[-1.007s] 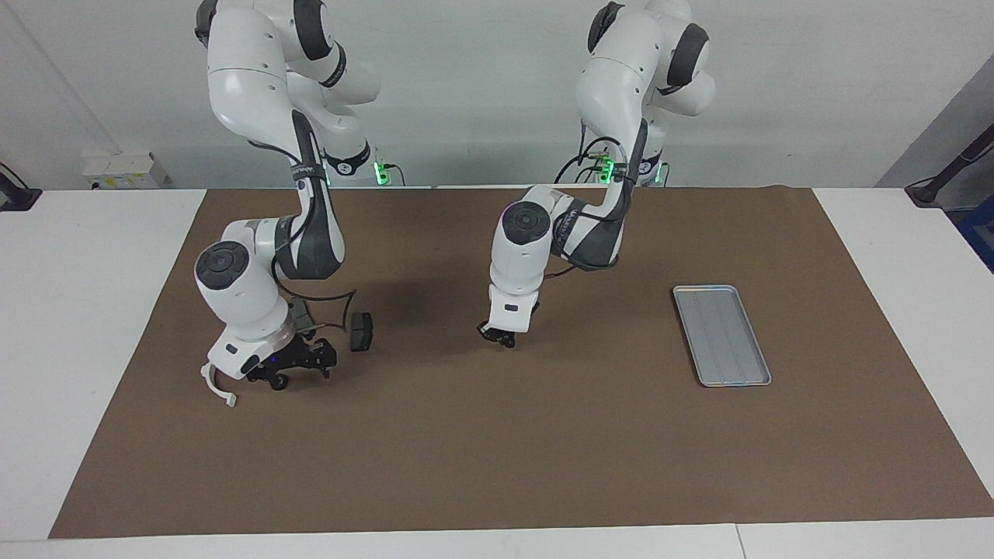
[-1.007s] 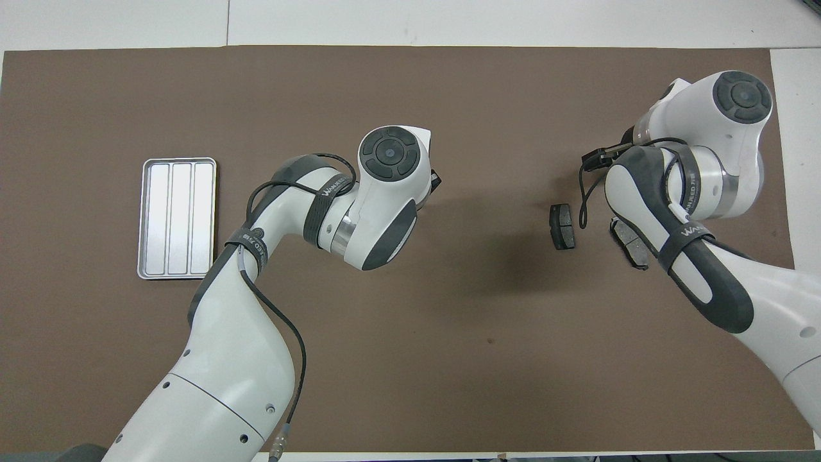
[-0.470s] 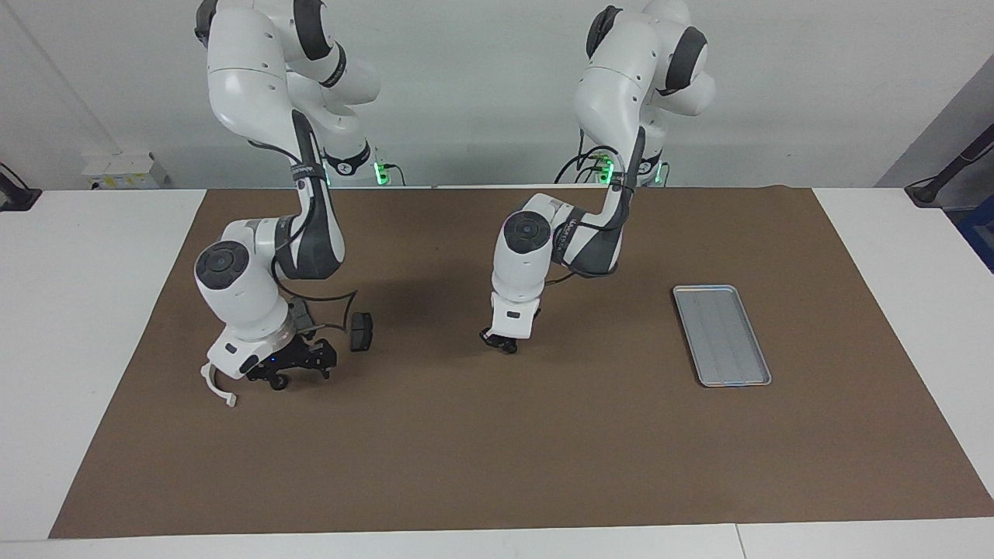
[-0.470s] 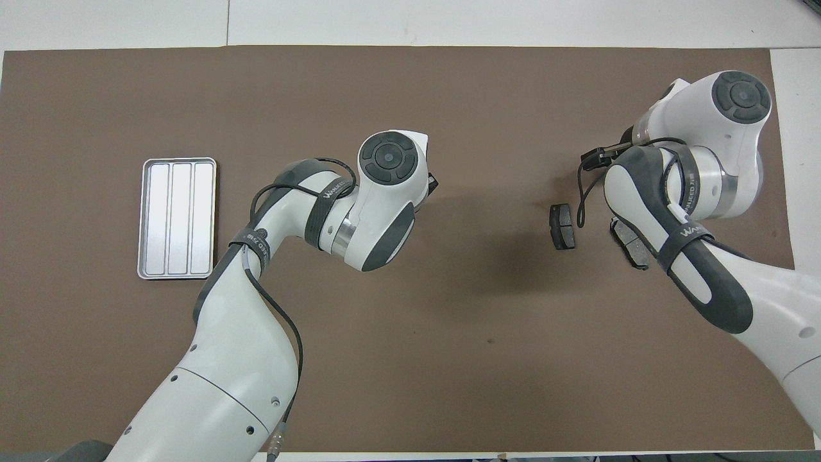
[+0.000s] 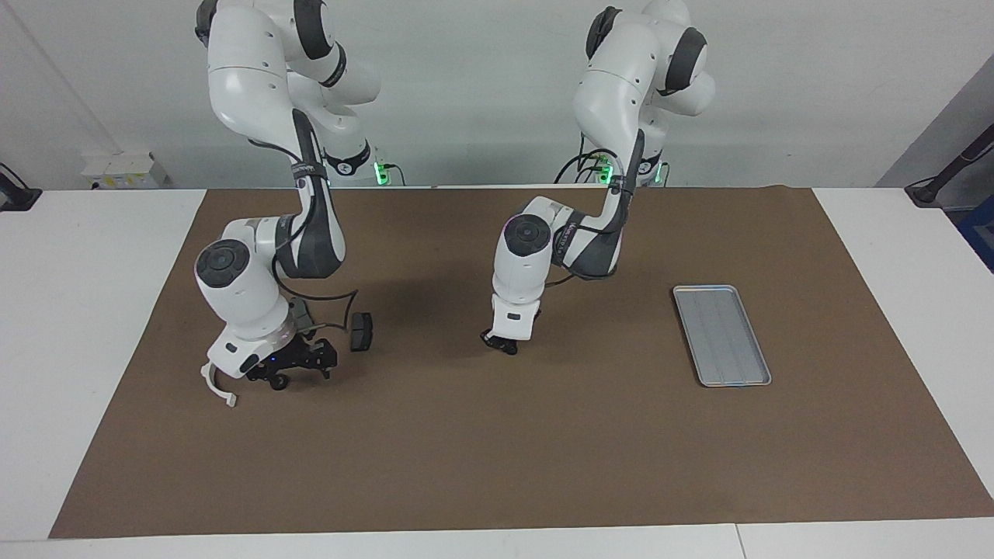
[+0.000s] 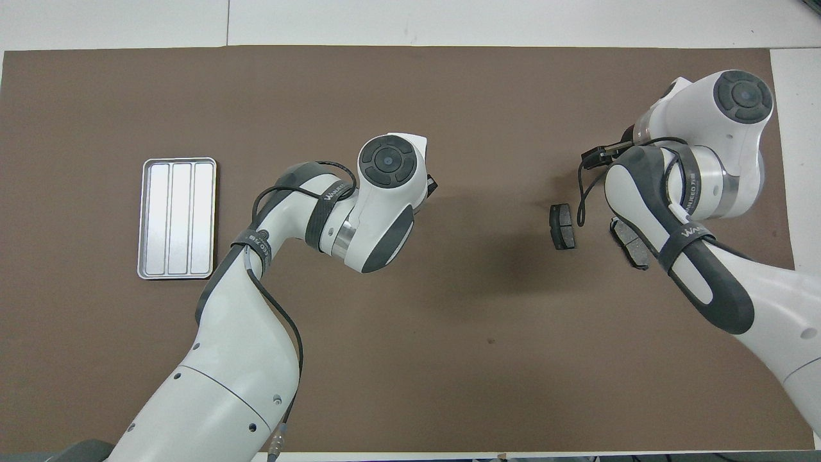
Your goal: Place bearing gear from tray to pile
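Hovering well apart from the tray (image 5: 722, 334), left jaws unreadable; right jaws wide.

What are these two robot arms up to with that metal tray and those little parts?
Parts are being moved from the tray to a group at the right arm's end of the table. The tray now lies empty. The left gripper hangs low over the middle of the brown mat; whether it holds anything cannot be seen. The right gripper is down beside the white bracket and a brake pad.
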You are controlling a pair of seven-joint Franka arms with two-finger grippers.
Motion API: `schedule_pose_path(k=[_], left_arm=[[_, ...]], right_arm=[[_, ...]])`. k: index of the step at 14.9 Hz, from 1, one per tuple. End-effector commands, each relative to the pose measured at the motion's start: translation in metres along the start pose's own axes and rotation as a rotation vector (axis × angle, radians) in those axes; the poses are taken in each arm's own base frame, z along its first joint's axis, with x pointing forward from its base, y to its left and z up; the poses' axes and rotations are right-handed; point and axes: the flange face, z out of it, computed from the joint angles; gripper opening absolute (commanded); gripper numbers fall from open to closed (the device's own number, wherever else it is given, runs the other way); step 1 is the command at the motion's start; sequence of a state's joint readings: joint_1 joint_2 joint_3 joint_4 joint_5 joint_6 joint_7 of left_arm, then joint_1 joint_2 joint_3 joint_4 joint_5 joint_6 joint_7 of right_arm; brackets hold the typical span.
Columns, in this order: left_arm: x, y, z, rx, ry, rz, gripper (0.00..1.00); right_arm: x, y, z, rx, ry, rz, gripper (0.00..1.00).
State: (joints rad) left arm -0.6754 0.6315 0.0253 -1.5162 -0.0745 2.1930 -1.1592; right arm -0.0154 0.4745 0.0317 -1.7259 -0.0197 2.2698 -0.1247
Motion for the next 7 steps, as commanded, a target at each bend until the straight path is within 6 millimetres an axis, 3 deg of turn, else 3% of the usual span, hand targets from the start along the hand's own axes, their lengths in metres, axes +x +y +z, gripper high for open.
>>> schedule_pose_path(k=[1,3,4,5,7], left_arm=[[-0.003,-0.007,0.001,0.043,-0.012,-0.013,1.0],[0.008,-0.012,-0.01,0.078,-0.017,-0.028,1.0],[0.013,-0.015,-0.028,0.06,-0.008,-0.037,1.0],[0.019,-0.021,-0.045,0.052,-0.006,-0.047,1.0],[0.043,-0.04,-0.073,0.072,-0.016,-0.083,1.0]], right_arm=[[-0.002,0.005,-0.004,0.007,0.021,0.013,1.0],[-0.003,0.0,-0.002,0.009,0.015,0.047,1.0],[-0.002,-0.005,-0.003,0.01,0.016,0.072,1.0],[0.0,-0.017,-0.005,0.017,0.016,0.096,1.0],[0.007,-0.066,-0.02,0.03,0.024,0.165,0.99]])
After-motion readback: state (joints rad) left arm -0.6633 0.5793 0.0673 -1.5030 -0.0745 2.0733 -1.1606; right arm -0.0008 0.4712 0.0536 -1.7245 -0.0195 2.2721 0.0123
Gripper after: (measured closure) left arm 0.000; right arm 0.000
